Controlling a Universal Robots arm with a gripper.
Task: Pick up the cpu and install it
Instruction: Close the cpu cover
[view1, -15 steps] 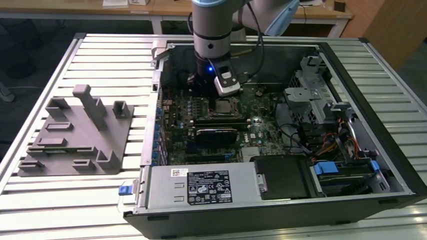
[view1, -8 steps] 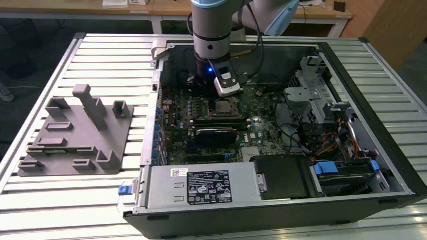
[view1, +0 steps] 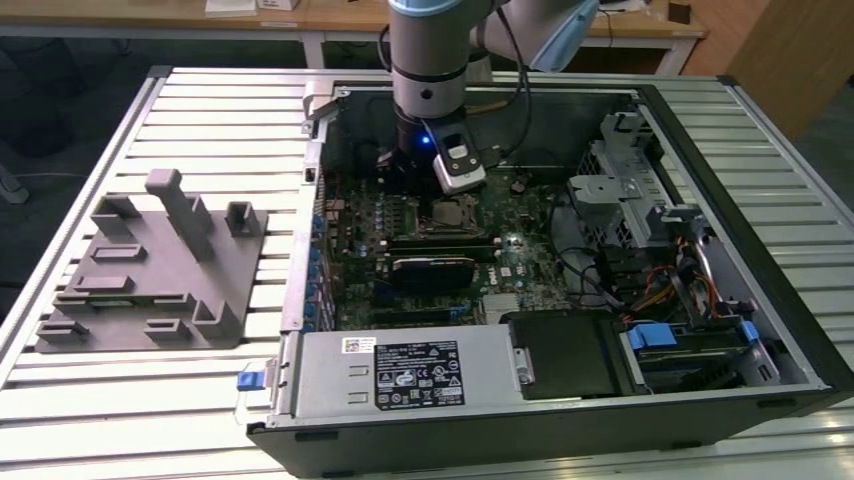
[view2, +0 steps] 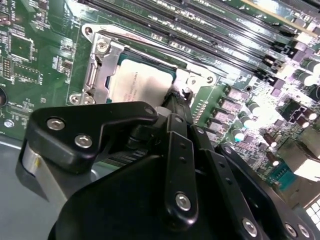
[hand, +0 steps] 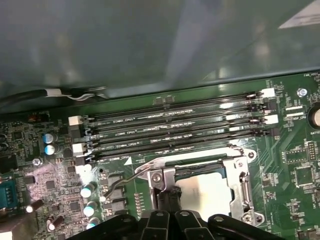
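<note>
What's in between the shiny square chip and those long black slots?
In the first wrist view, the top bar of the silver metal socket frame runs between the cpu and the long black slots.

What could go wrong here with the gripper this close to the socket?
The gripper sits at the edge of the cpu, by the socket frame; a sideways nudge might skew the chip. The thin lever beside the socket juts out near the gripper and could snag it.
</note>
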